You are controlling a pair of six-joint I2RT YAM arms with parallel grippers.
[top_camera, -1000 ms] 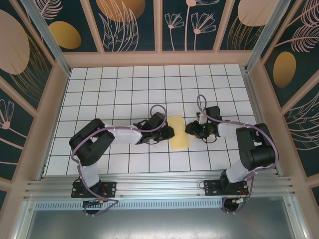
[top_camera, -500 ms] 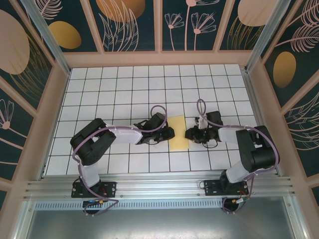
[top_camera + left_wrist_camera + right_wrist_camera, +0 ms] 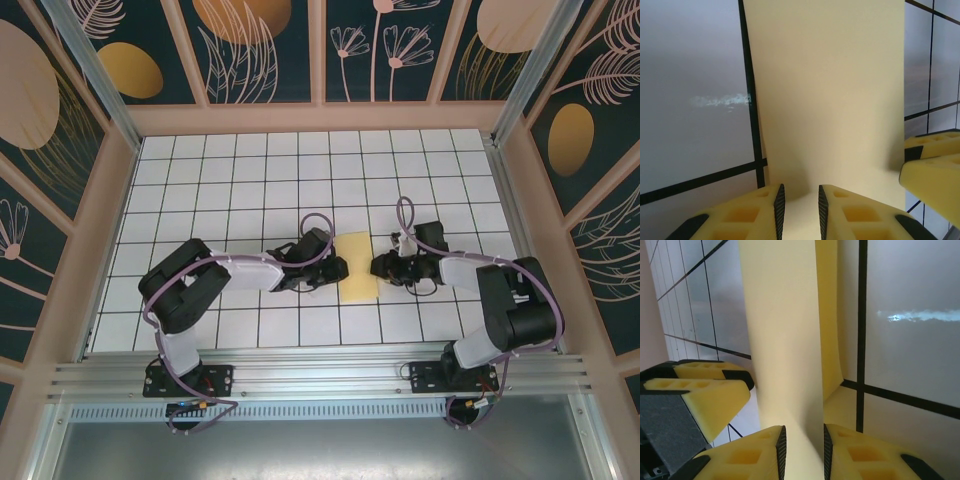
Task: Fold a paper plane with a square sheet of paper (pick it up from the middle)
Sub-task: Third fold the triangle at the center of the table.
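Surface: white grid-tiled table (image 3: 250,180), boxed in by dark leaf-patterned panels (image 3: 260,50).
Task thing: the square sheet of paper (image 3: 359,268), pale yellow, showing as a narrow strip between the two pincers, directly ahead of each set of fingertips.
Left pincer (image 3: 799,194): narrow; sheet lying flat ahead and running into the gap between the pads; true clamp or mere straddle impossible to tell.
Right pincer (image 3: 802,434): narrow, apparently pinching a raised flap rising straight ahead out of the gap; lower layer curling just to its right.
Step in hand: judged to be a lengthwise fold, with the flap going over toward the left pincer.
Doing it well: pin the left side flat as an anchor; carry the flap over low and slowly; match edge to edge before pressing; crease outward from the pinch, never from a corner; release only with the layers flush.
Risk: skewed crease, or a slide across the smooth tiles from uneven pull.
Hidden: near edge of the sheet, behind both sets of pads; far end, cut off at the top of both wrist views.
Hard to make out: number of layers, any existing crease, pad contact with the tiles.
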